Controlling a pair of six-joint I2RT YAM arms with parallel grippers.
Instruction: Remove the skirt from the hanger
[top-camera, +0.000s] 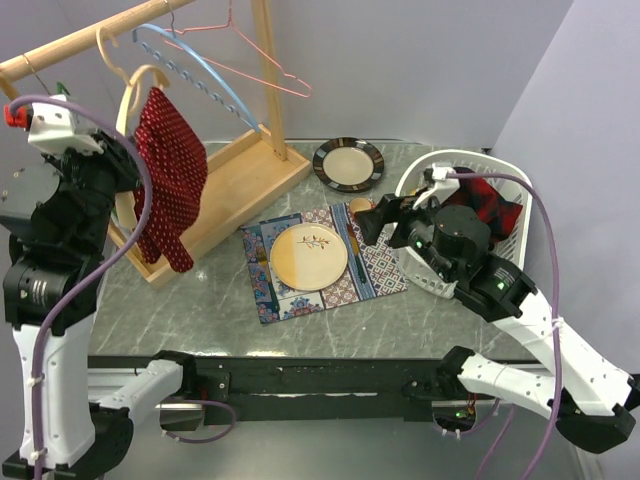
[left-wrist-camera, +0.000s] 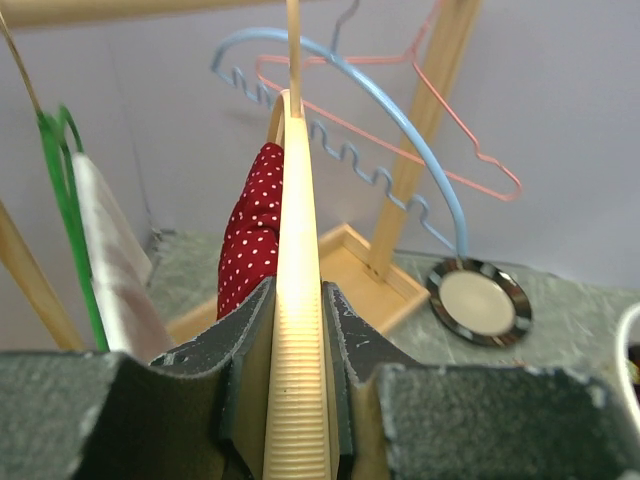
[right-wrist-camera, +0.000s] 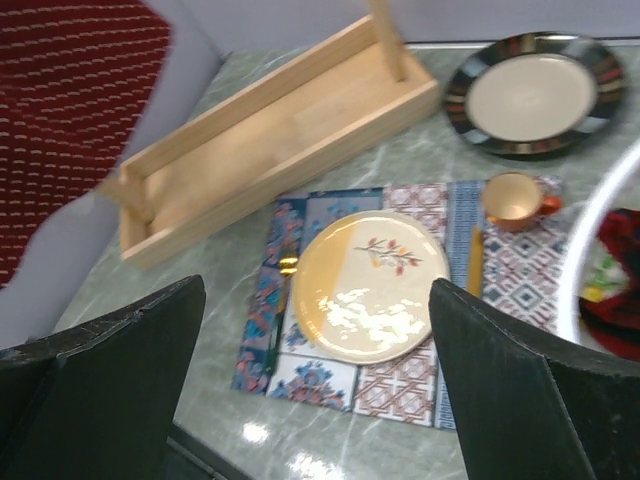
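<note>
The skirt (top-camera: 170, 180) is dark red with white dots and drapes over a cream hanger (top-camera: 128, 95) held off the wooden rail at the left. In the left wrist view the hanger's ribbed arm (left-wrist-camera: 297, 300) runs straight between the jaws of my left gripper (left-wrist-camera: 297, 335), which is shut on it, and the skirt (left-wrist-camera: 255, 230) hangs just beyond on the left side. My right gripper (top-camera: 385, 215) hovers open over the table's right half, with nothing between its fingers (right-wrist-camera: 120, 370). In the right wrist view the skirt (right-wrist-camera: 70, 110) shows at the upper left.
A blue hanger (top-camera: 200, 75), a pink wire hanger (top-camera: 250, 50) and a green one (left-wrist-camera: 60, 200) with pale cloth share the rail. The rack's wooden base (right-wrist-camera: 270, 130) sits behind a patterned mat with a yellow plate (right-wrist-camera: 370, 285). A dark-rimmed plate (right-wrist-camera: 535, 92), orange cup (right-wrist-camera: 515, 198) and white basket (top-camera: 470, 160) lie right.
</note>
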